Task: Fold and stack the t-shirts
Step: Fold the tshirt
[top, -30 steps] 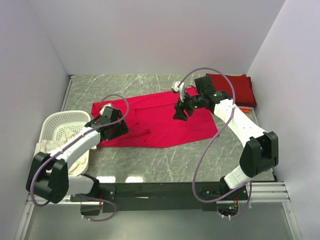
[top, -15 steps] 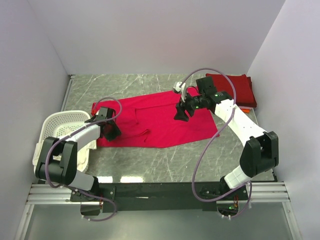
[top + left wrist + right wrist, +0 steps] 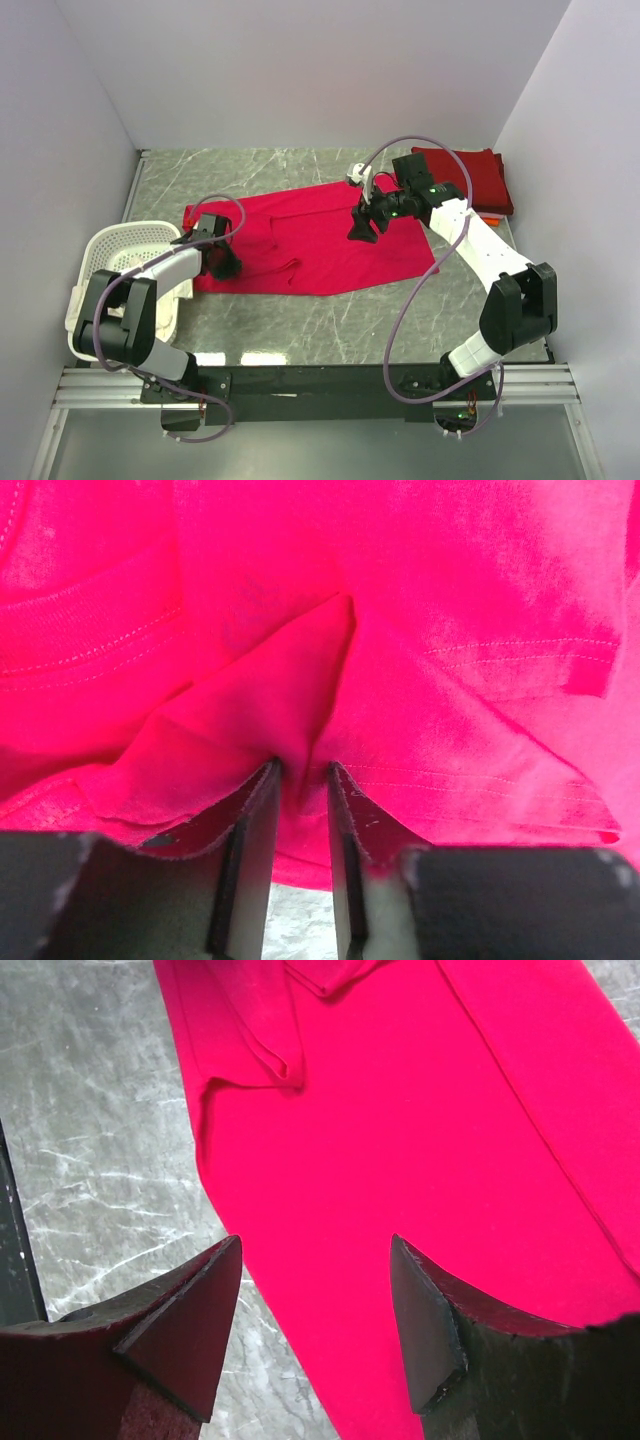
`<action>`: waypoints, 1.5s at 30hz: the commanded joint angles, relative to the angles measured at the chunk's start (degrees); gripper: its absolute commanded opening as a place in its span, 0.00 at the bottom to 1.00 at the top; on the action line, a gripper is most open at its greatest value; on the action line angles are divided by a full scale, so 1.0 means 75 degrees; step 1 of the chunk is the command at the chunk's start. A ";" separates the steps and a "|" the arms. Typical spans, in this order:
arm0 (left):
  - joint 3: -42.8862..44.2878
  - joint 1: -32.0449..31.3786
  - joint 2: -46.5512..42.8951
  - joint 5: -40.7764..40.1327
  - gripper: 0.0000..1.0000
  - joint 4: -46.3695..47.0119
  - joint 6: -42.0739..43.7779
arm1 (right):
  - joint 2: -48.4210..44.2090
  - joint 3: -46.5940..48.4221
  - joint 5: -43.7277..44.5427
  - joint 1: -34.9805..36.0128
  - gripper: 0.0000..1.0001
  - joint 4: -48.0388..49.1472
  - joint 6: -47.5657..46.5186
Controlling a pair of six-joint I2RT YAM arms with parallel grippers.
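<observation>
Left gripper [image 3: 221, 262] has moved in & narrowed, straddling a ridge of the large crimson-red soft cloth t-shirt [image 3: 320, 250], spread mid tabletop [image 3: 330, 330]. Right gripper [image 3: 362, 228] hovers wide over its right half. Limp, light fabric: prob. best held at hems/corners.

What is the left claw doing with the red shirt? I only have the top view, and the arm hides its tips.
Observer: Its wrist view shows the left gripper open around a raised fold of the red shirt.
Operator: Does the right claw hold anything?
Observer: No. Its wrist view shows the right gripper open, with nothing in it, above the shirt.
Operator: Over the middle of it?
Observer: Near an edge: bare table shows beside the cloth.
</observation>
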 commanded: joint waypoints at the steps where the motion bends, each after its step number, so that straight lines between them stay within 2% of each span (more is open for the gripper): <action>1: 0.0160 0.0001 0.0149 0.0146 0.29 0.0141 0.0124 | -0.0080 -0.0027 -0.0182 -0.0078 0.68 0.0161 0.0014; 7: 0.0277 0.0001 -0.0073 0.0075 0.21 -0.0035 0.0194 | -0.0056 -0.0004 -0.0240 -0.0078 0.68 0.0114 0.0003; 17: 0.0348 0.0001 -0.0518 0.0333 0.31 -0.0258 0.0335 | -0.0080 -0.0016 -0.0252 -0.0090 0.68 0.0102 -0.0033; 35: 0.0266 -0.0034 0.0032 0.0321 0.31 -0.0059 0.0405 | -0.0068 0.0008 -0.0311 -0.0125 0.68 0.0009 -0.0068; 45: 0.0406 -0.0057 -0.0096 0.0263 0.26 -0.0152 0.0382 | -0.0080 -0.0004 -0.0322 -0.0149 0.68 0.0032 -0.0080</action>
